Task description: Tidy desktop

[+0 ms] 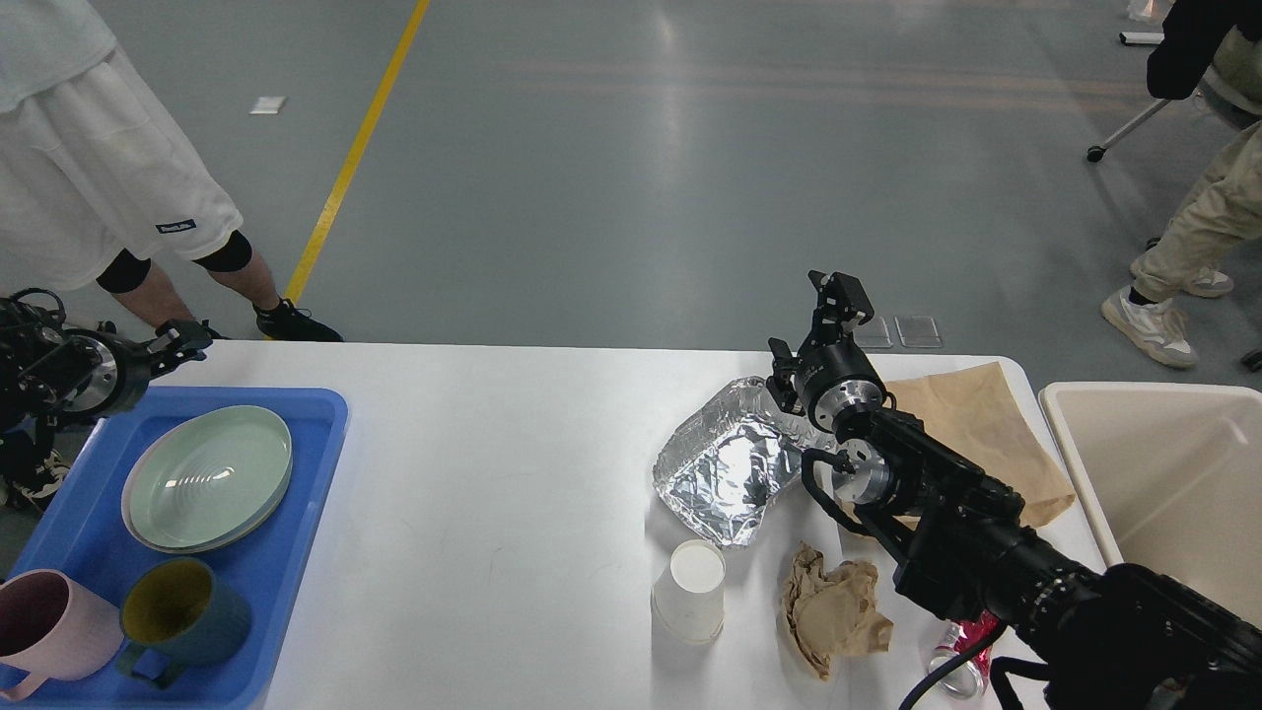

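The tabletop is white, smooth and matt. At its left edge a blue tray looks like glossy plastic, bearing pale green plates with a soft sheen and two matt mugs, pink and teal. Toward the right edge lie a crinkled, shiny foil tray, a flat brown paper bag, a crumpled brown paper napkin, a white paper cup and a glossy metal can. The beige bin looks like smooth plastic.
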Tool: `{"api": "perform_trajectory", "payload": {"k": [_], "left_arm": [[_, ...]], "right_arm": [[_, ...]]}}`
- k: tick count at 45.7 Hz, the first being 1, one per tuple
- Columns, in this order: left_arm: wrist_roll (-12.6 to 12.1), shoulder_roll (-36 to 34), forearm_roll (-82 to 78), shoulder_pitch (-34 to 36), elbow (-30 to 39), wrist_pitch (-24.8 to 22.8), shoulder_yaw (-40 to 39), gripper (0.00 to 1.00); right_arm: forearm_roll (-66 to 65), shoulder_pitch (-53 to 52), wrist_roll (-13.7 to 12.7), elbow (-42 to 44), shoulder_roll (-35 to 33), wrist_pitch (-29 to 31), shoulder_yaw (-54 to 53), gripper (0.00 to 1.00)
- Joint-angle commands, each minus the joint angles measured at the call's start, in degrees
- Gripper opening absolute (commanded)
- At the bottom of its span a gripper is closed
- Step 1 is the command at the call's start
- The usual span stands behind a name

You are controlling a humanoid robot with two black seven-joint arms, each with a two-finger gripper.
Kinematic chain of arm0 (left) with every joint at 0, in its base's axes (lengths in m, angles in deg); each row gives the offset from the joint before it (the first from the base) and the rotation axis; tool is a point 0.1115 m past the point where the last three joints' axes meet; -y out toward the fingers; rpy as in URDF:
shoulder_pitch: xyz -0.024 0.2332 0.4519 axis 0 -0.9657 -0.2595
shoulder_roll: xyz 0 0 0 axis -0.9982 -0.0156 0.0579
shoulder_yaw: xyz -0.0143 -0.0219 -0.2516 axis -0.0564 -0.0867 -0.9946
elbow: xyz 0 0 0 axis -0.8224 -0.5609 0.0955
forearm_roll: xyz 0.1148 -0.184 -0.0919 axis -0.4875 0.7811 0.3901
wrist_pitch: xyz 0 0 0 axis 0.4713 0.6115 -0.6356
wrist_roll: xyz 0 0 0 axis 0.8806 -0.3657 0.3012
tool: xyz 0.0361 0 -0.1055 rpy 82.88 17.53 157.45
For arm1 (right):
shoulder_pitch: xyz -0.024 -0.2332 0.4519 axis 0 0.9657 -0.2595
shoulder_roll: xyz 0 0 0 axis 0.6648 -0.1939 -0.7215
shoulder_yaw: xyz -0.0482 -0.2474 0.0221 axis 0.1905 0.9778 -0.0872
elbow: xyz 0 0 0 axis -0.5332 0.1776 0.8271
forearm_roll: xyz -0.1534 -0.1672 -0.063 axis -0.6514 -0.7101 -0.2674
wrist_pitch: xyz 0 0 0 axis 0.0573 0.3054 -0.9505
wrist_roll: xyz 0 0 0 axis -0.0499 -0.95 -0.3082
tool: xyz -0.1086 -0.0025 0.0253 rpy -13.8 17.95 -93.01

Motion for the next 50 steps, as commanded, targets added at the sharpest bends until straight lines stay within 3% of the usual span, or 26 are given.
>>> {"api": "perform_trajectory", "payload": {"k": [1,8,14,23,35,42,50], "left_arm": [[4.1,-0.4,0.0,-2.6,0.0,2.1,-12.0,0.94],[10.0,0.0,0.0,-7.0,-0.4,10.0,-29.1,0.94],[12.5,0.4,0.0,-10.3,-0.4,13.5,-45.3,0.95],[12.4,1.9,0.1,-12.9,-0.4,13.5,-66.5,0.96],[11.8,2.0,3.0,-14.4,-0.4,13.4,-84.8,0.96],[12.4,1.9,7.9,-16.8,-0.4,13.4,-93.2,0.96],[12.5,2.1,7.9,-16.8,-0.4,13.2,-94.7,0.96]], "right_arm": [[0.0,0.0,0.0,0.0,0.0,0.0,0.0,1.0],[0.0,0.0,0.0,0.0,0.0,0.0,0.0,1.0],[0.0,0.0,0.0,0.0,0.0,0.0,0.0,1.0],[0.0,0.0,0.0,0.0,0.0,0.0,0.0,1.0],[0.0,0.0,0.0,0.0,0.0,0.0,0.0,1.0],[0.0,0.0,0.0,0.0,0.0,0.0,0.0,1.0],[0.0,0.0,0.0,0.0,0.0,0.0,0.0,1.0]]}}
